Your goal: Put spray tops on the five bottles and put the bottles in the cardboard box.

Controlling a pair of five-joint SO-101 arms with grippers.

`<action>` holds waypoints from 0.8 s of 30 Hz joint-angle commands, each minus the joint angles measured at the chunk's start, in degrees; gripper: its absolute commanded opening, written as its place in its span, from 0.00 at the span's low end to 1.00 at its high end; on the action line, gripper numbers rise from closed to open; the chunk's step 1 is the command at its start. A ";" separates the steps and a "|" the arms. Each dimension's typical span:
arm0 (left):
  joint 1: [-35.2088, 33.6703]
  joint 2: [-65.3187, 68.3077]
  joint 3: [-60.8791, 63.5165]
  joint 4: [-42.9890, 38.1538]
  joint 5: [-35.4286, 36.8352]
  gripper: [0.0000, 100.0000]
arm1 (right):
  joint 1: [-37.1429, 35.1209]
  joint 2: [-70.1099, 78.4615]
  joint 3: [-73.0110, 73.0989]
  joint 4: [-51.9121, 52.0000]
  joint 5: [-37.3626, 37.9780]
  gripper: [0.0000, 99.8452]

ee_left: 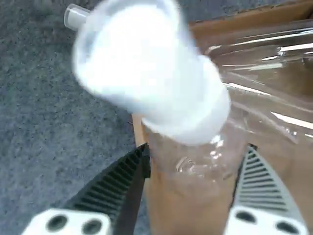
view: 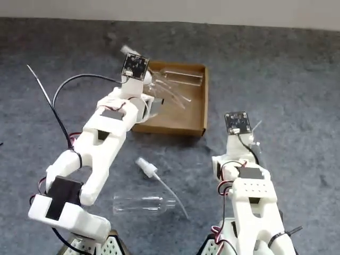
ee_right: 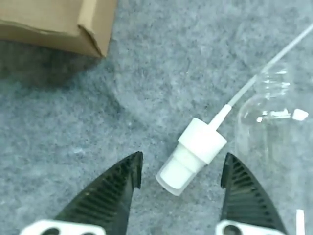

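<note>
Cardboard box [view: 205, 101] is sitting toward the far side of the grey bench [view: 297, 79], and it's already holding a few clear bottles [view: 178, 79] lying on their sides.

Left end effector [ee_left: 190, 178] is closing around a bottle [ee_left: 195, 161], with its fingers [ee_left: 122, 191] on either side of the clear body just below the neck. That one is wearing its white fitted spray top [ee_left: 146, 73], and it's hanging over the box's left side, right above the box wall, with the bottles inside lying just past it.

Right end effector [ee_right: 183, 156] is hovering low over the bench just off the box's near-right corner. Its jaws are standing partly open and gripping nothing. A second spray top [ee_right: 193, 152] is lying on the bench between the fingers, not touching either one, with its thin dip tube pointing away from the box. A bare bottle [ee_right: 271, 127] is lying just beside that tube, on the side away from the box.

Two more pieces are waiting in front of the box's near wall, between the two arms. A third spray top [view: 147, 168] is lying there with its long tube trailing off toward the near edge of the bench. A lying bottle [view: 143, 203] with no top is resting on its side a bit farther from the box, near that tube.
</note>
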 commanded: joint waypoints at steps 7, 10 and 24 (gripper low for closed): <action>-2.24 -19.56 -2.59 4.48 -6.51 0.19 | 0.57 -1.10 -0.40 -1.01 0.53 0.22; -3.65 -22.64 -2.59 6.15 -6.51 0.19 | 0.57 -1.10 -0.40 -1.01 0.53 0.22; -4.79 -29.41 -3.21 11.78 -6.15 0.19 | 0.57 -1.10 -0.40 -1.01 0.53 0.22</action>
